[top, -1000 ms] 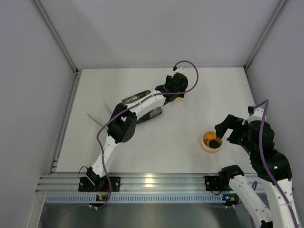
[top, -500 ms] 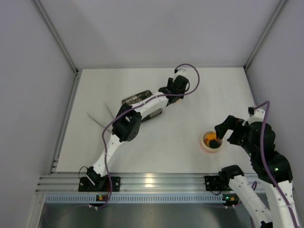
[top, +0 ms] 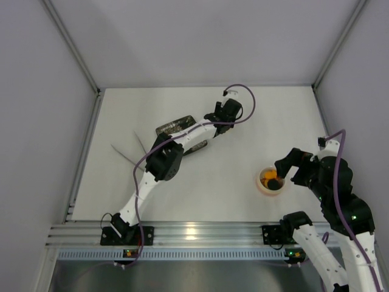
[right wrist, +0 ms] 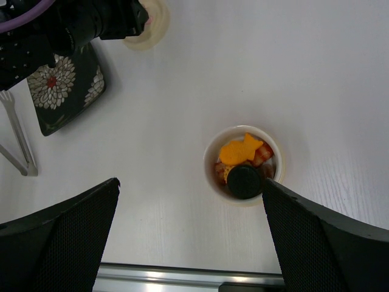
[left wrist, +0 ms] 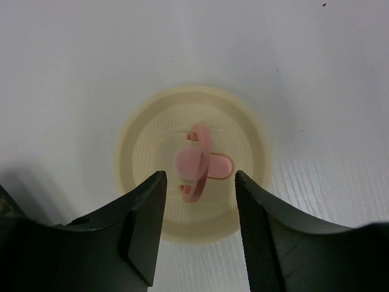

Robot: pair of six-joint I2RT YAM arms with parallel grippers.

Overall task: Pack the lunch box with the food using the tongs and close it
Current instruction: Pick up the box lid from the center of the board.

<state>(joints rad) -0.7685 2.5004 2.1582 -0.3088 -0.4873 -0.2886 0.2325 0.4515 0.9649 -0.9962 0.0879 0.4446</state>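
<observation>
The left tool [left wrist: 197, 182] is half open astride the pink handle [left wrist: 196, 163] of the lid [left wrist: 149, 143], gripping nothing. If it closes off-centre, the thin handle can slip out. The filled lunch box [right wrist: 208, 165] sits well apart, under the released right tool [right wrist: 189, 201].

White matte table [top: 273, 115], 3 pale grey walls [top: 200, 36], aluminium rail [top: 200, 231] along near edge; soft even light

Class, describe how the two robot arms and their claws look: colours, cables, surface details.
Both the left arm and right arm have white links with black joints, and a purple cable loops along each. The left claw and right claw have broad black fingers with a fine mesh texture on the inner faces.
</observation>
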